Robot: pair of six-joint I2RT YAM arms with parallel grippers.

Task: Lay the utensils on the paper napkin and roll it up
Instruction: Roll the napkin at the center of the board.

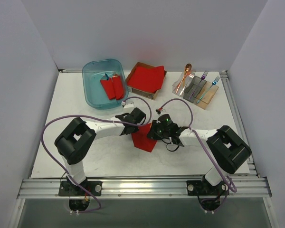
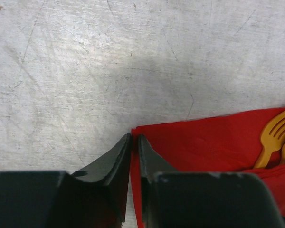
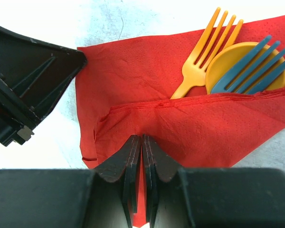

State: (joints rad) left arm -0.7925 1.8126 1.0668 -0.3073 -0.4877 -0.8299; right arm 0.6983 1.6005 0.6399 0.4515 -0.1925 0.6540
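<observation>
A robotics lab test cell: plain white panel walls (image 1: 33, 47) stand beyond and beside the left end effector (image 1: 141, 124), enclosing a scratched white bench (image 1: 85, 161) edged with slotted aluminium rail (image 1: 142, 186).

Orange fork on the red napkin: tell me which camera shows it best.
The right wrist view: the orange fork lies on the paper napkin, all four tines clear, handle under a fold. The left wrist view catches part of it at the right edge; the top view does not show it.
</observation>
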